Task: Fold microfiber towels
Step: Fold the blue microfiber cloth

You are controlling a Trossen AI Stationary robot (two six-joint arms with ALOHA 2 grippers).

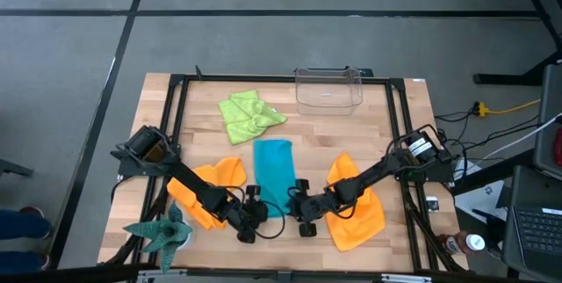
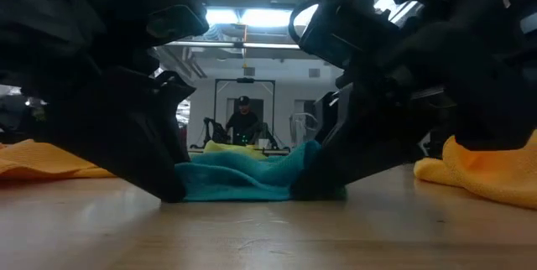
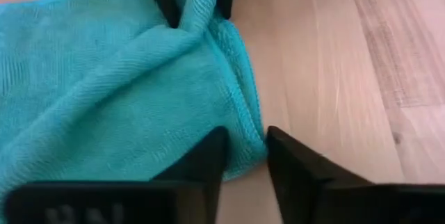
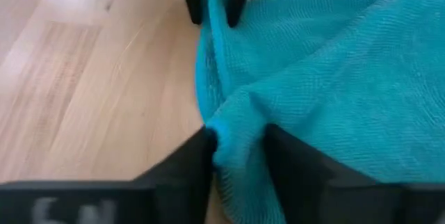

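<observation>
Two matte black jointed arms [image 1: 189, 182], flat tapered black fingers [image 3: 201, 165], white lettering

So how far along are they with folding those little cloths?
Early, it seems. The teal towel lies as a long narrow strip, perhaps folded once already. Now the left gripper and right gripper each pinch a corner of its near edge. Left to do: the crumpled lime green towel and both orange towels, all lying loose on the table.
</observation>
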